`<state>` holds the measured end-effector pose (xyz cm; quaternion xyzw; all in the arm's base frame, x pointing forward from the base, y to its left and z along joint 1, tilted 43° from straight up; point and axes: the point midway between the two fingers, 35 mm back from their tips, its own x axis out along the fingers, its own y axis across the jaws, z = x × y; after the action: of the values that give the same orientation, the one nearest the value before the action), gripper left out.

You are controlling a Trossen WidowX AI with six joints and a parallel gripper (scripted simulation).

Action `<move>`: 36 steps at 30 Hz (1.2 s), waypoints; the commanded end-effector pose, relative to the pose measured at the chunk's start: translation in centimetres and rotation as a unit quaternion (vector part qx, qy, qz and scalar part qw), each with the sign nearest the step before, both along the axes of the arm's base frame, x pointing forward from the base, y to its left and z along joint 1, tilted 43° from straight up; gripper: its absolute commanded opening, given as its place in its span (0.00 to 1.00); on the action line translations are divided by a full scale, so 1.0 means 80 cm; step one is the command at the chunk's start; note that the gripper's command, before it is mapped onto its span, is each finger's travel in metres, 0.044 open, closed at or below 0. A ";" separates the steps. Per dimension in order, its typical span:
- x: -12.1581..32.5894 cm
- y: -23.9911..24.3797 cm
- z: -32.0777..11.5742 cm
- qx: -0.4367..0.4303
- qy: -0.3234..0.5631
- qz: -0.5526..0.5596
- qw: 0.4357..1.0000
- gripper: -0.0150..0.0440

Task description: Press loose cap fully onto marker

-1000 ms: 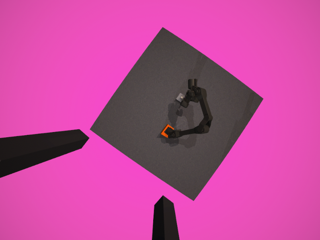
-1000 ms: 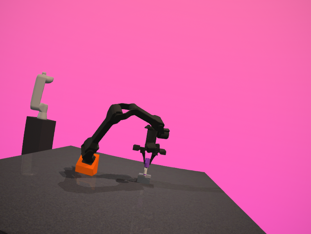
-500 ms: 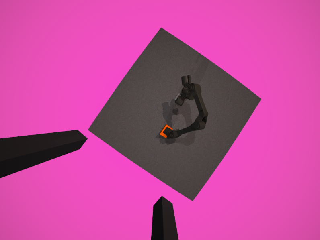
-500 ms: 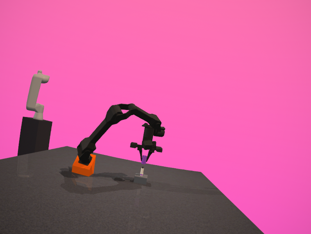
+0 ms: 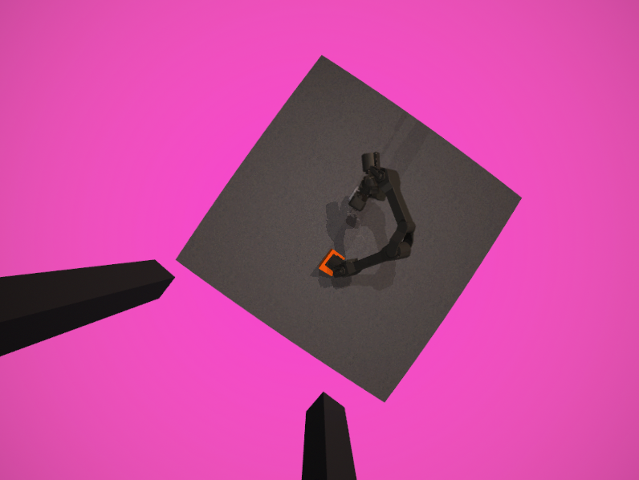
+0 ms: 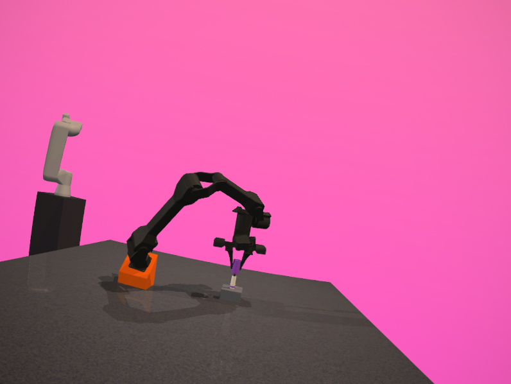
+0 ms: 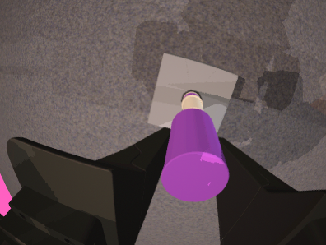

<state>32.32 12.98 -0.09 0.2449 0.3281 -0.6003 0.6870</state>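
My gripper [image 6: 236,267] [image 7: 193,139] is shut on the purple cap [image 6: 236,264] [image 7: 195,177] and holds it upright, well above the table. The marker [image 6: 233,280] [image 7: 192,103] stands upright in the holder block [image 6: 230,294] [image 7: 174,74], its cream body showing below the cap. In the exterior view the cap's lower end is level with the marker's dark tip, with much of the body bare beneath. The cap hides the marker's top in the wrist view, so I cannot tell whether the tip is inside. In the top view the arm largely hides the holder.
The arm's orange base block [image 5: 324,266] [image 6: 136,279] stands on the dark table [image 5: 258,206] [image 6: 124,351]. A pale second arm [image 6: 54,150] stands on a black pedestal [image 6: 53,223] behind the table's left part. Two black beams [image 5: 77,299] [image 5: 327,444] show beyond the table's edges in the top view.
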 end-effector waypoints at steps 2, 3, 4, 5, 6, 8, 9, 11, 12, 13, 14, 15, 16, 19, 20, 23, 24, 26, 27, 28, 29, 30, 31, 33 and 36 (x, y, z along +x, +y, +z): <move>0.001 -0.009 -0.007 -0.003 0.001 -0.001 1.000 0.25; 0.002 -0.011 -0.009 -0.003 0.001 -0.001 1.000 0.25; 0.002 -0.012 -0.010 -0.003 0.001 -0.001 1.000 0.25; 0.002 -0.013 -0.012 -0.003 0.001 -0.001 1.000 0.25; 0.002 -0.015 -0.013 -0.003 0.001 -0.001 1.000 0.25; 0.002 -0.017 -0.016 -0.003 0.001 -0.001 1.000 0.25; 0.002 -0.019 -0.018 -0.003 0.001 -0.001 1.000 0.25; 0.003 -0.022 -0.021 -0.003 0.001 -0.001 1.000 0.25; 0.003 -0.023 -0.022 -0.003 0.001 -0.001 1.000 0.25; 0.003 -0.024 -0.024 -0.003 0.001 -0.001 1.000 0.25; 0.003 -0.026 -0.025 -0.003 0.001 -0.001 1.000 0.25; 0.003 -0.027 -0.027 -0.003 0.001 -0.001 1.000 0.25; 0.003 -0.029 -0.028 -0.003 0.001 -0.001 1.000 0.25; 0.003 -0.033 -0.033 -0.003 0.001 -0.001 1.000 0.25; 0.003 -0.034 -0.034 -0.003 0.001 -0.001 1.000 0.25; 0.003 -0.037 -0.037 -0.003 0.001 -0.001 1.000 0.25; 0.003 -0.038 -0.037 -0.003 0.001 -0.001 1.000 0.25; 0.003 -0.038 -0.037 -0.003 0.001 -0.001 1.000 0.25; 0.003 -0.038 -0.037 -0.003 0.001 -0.001 1.000 0.25; 0.003 -0.038 -0.037 -0.003 0.001 -0.001 1.000 0.25; 0.003 -0.038 -0.037 -0.003 0.001 -0.001 1.000 0.25; 0.003 -0.038 -0.037 -0.003 0.001 -0.001 1.000 0.25; 0.003 -0.038 -0.037 -0.003 0.001 -0.001 1.000 0.25; 0.003 -0.038 -0.037 -0.003 0.001 -0.001 1.000 0.25; 0.003 -0.038 -0.037 -0.003 0.001 -0.001 1.000 0.25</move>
<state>32.49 10.08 -3.06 0.2436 0.3270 -0.6024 0.6862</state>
